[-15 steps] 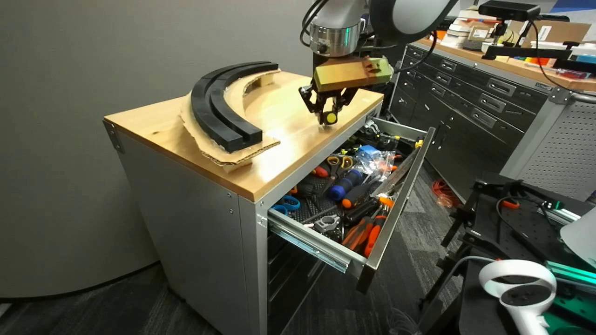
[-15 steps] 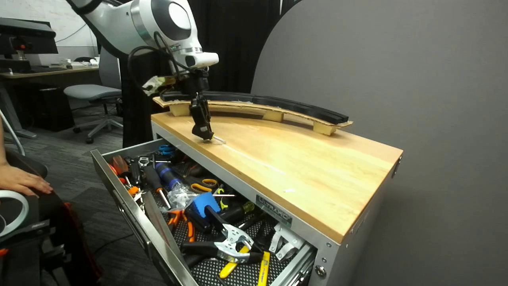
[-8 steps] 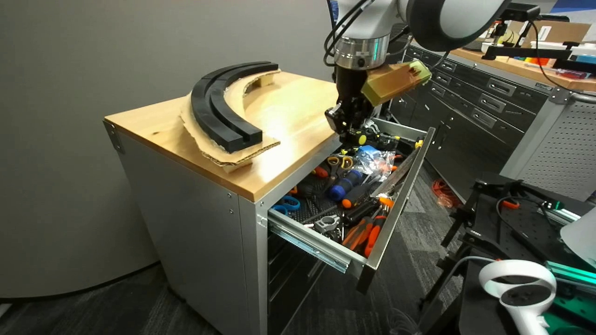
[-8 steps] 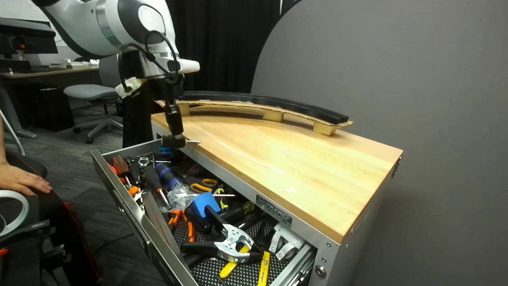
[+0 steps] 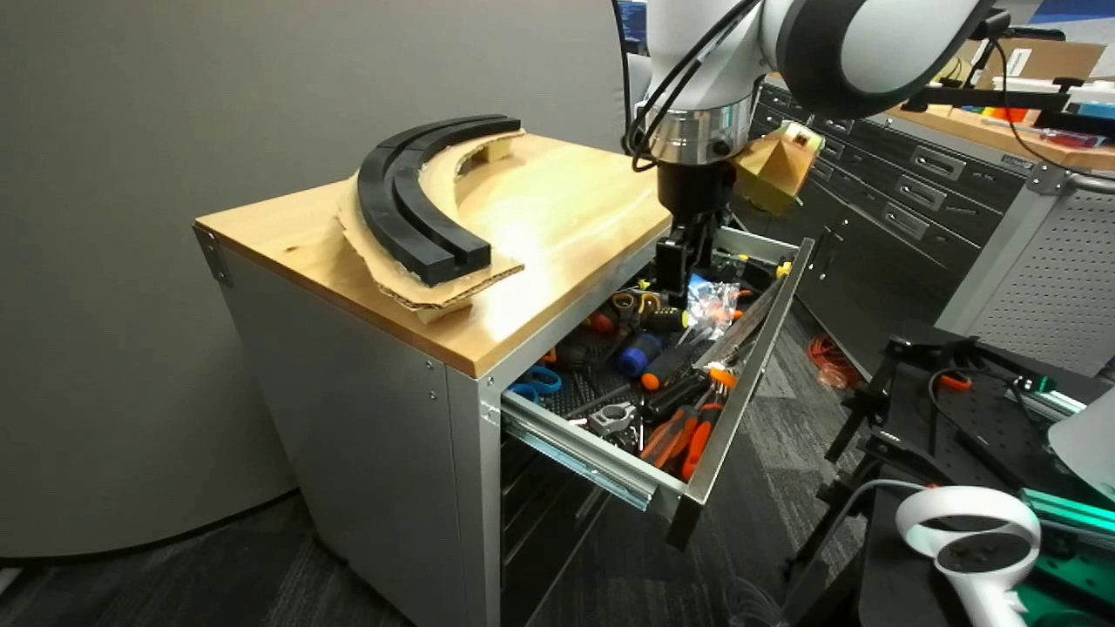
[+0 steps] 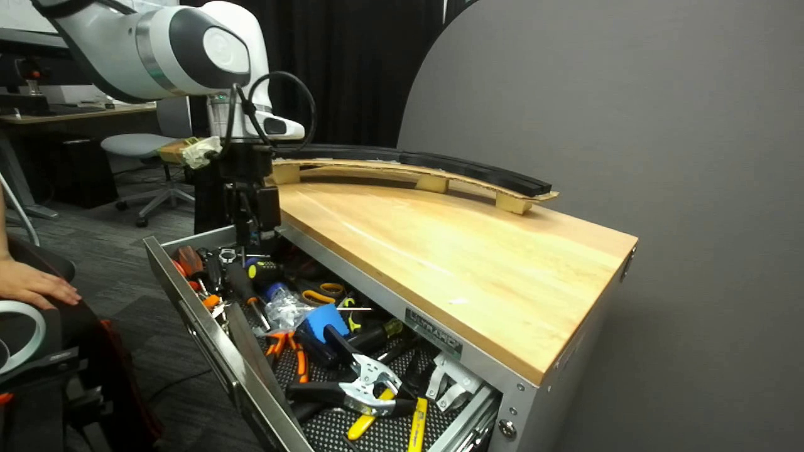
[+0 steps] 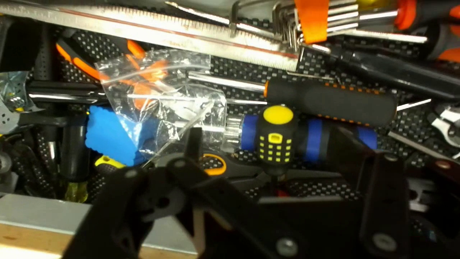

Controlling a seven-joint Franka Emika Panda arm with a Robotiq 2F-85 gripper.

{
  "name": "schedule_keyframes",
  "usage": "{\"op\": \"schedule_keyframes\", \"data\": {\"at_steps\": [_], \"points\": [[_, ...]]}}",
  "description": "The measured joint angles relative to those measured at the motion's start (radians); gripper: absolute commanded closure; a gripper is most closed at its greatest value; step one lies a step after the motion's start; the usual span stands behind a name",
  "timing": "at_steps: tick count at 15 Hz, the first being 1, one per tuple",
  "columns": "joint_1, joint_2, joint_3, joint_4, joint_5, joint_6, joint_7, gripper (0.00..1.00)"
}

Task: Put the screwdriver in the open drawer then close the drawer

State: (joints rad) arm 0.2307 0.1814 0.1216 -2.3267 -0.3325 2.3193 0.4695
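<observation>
The screwdriver [image 7: 276, 140], with a short black handle dotted in yellow, is inside the open drawer [image 5: 751, 374], over a blue-banded tool and black scissors. Its shaft points towards the cabinet and is mostly hidden. In the wrist view the handle shows between my spread fingers, touching neither. My gripper [image 6: 254, 235] hangs open over the drawer, with the screwdriver handle [image 6: 265, 271] below it in an exterior view. The same handle [image 5: 666, 320] shows beneath the gripper [image 5: 678, 292] from another side. The drawer stands pulled far out.
Many tools crowd the drawer, among them a steel ruler [image 7: 172, 34], a clear plastic bag [image 7: 169, 97] and a spring clamp [image 6: 370, 383]. The wooden cabinet top [image 6: 452, 263] carries a curved black track [image 5: 418, 200]. A person's hand [image 6: 38, 285] rests beyond the drawer front.
My gripper has moved from above the wooden top out over the drawer and lowered. It has opened and let go of the screwdriver, which is now in the drawer.
</observation>
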Motion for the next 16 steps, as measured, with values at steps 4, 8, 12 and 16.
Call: {"op": "schedule_keyframes", "data": {"at_steps": [4, 8, 12, 16], "points": [[-0.053, -0.03, -0.003, -0.013, 0.121, -0.093, -0.246, 0.0], [-0.08, -0.063, -0.027, -0.042, 0.088, -0.173, -0.259, 0.0], [-0.093, -0.112, -0.053, -0.123, 0.041, -0.153, -0.138, 0.0], [-0.101, -0.163, -0.057, -0.24, 0.027, -0.165, 0.011, 0.26]]}}
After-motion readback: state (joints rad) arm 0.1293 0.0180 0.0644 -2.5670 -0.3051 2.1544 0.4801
